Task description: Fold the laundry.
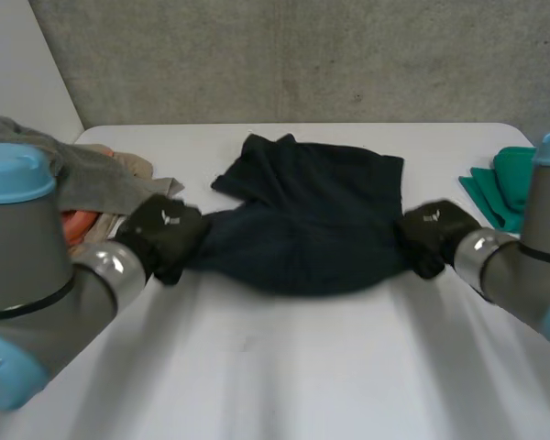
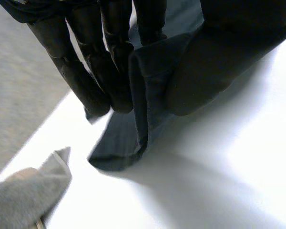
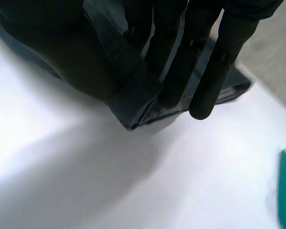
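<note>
Your dark garment (image 1: 302, 229) lies rumpled; the left hand (image 1: 160, 234) pinches one end, the right hand (image 1: 431, 234) pinches the other.

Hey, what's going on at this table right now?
A two-armed robot is working on laundry at a white table. Its left hand and right hand each pinch one end of a dark garment, which lies bunched between them. A grey cloth sits beside the left arm and a green cloth beside the right arm. Neither hand is touching them.
</note>
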{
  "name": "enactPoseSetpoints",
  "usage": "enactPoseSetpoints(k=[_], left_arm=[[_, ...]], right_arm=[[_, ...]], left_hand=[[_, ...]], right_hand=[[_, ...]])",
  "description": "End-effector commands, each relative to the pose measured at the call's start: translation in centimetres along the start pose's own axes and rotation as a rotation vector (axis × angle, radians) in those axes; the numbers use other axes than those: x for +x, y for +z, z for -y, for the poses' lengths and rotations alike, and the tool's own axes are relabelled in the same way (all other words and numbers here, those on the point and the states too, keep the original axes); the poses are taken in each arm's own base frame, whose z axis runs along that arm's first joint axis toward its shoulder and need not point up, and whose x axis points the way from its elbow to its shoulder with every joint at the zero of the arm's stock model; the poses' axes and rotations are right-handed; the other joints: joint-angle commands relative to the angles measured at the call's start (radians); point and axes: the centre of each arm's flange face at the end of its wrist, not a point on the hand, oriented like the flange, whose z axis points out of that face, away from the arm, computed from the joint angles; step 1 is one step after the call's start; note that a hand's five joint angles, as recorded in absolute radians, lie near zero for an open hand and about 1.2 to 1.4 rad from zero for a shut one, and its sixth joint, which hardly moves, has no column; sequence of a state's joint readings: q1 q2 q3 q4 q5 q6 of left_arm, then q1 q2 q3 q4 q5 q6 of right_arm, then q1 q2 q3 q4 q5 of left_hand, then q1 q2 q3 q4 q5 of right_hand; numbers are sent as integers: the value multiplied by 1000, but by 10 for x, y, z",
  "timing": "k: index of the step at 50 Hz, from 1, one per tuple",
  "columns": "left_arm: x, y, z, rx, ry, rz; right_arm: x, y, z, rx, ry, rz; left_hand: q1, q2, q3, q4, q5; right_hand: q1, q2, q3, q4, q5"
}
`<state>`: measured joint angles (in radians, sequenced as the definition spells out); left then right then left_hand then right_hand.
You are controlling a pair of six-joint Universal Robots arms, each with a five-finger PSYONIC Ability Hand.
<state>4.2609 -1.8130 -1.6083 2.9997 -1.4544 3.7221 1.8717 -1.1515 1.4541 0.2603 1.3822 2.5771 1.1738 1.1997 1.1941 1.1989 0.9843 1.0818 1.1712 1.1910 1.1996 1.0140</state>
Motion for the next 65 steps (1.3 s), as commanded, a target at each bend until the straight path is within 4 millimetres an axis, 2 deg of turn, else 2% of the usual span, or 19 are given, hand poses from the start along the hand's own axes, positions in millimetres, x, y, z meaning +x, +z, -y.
enactPoseSetpoints(k=[1,2,5,9,10,13,19,22,24,25,28,29,36,44,51,54,55,56,65], left_arm=[[19,-42,-14,-167,116,-213],[22,-47,-16,-185,116,-257],[26,-52,-16,-197,111,-300],[21,-45,-10,-153,119,-268],[15,-36,-5,-109,129,-221],[0,-15,3,-30,128,-139],[-24,32,14,87,28,-52],[-28,61,18,138,-35,-71],[-28,75,18,150,-64,-92],[-28,89,18,163,-84,-116],[-26,109,15,175,-88,-150],[-22,121,11,172,-81,-171],[-7,160,-3,123,4,-197],[2,180,-6,101,88,-167],[7,184,-3,112,135,-133],[18,186,-2,121,186,-139],[18,187,-3,112,206,-127],[18,188,-4,107,213,-117],[-8,193,-17,10,212,26]], right_arm=[[-14,-57,-20,-319,-109,218],[-14,-63,-24,-356,-122,251],[-11,-63,-29,-360,-125,240],[-8,-53,-33,-308,-97,193],[-8,-49,-35,-289,-87,179],[-11,-45,-39,-263,-75,167],[-22,-35,-46,-196,-69,136],[-27,-32,-48,-168,-72,122],[-28,-30,-49,-154,-68,114],[-28,-29,-49,-143,-67,106],[-29,-28,-49,-132,-62,99],[-29,-27,-49,-123,-60,92],[-28,-24,-51,-108,-53,75],[-29,-25,-53,-102,-51,64],[-27,-26,-53,-93,-51,53],[-26,-28,-52,-88,-52,48],[-26,-28,-51,-86,-52,45],[-26,-29,-51,-85,-52,44],[-27,-33,-47,-69,-42,44]], left_hand=[[222,197,202,197,237],[222,197,202,197,237],[222,197,202,197,237],[222,197,202,197,237],[-190,-216,-210,-215,-175],[-999,-1025,-1020,-1024,-984],[-999,-1025,-1020,-1024,-984],[-846,-872,-867,-872,-831],[-703,-728,-723,-728,-688],[-635,-661,-655,-660,-620],[-532,-558,-552,-557,-517],[-485,-511,-505,-510,-470],[-438,-464,-458,-463,-423],[-452,-478,-473,-478,-438],[-432,-458,-452,-457,-417],[-148,-174,-168,-173,-133],[123,97,103,98,138],[221,196,201,196,236],[222,197,202,197,237]], right_hand=[[314,225,205,197,208],[314,225,205,197,208],[314,225,205,197,208],[314,225,205,197,208],[314,225,205,197,208],[314,225,205,197,208],[314,225,205,197,208],[314,225,205,197,208],[314,225,205,197,208],[314,225,205,197,208],[314,225,205,197,208],[314,225,205,197,208],[314,225,205,197,208],[314,225,205,197,208],[314,225,205,197,208],[314,225,205,197,208],[314,225,205,197,208],[314,225,205,197,208],[314,225,205,197,208]])
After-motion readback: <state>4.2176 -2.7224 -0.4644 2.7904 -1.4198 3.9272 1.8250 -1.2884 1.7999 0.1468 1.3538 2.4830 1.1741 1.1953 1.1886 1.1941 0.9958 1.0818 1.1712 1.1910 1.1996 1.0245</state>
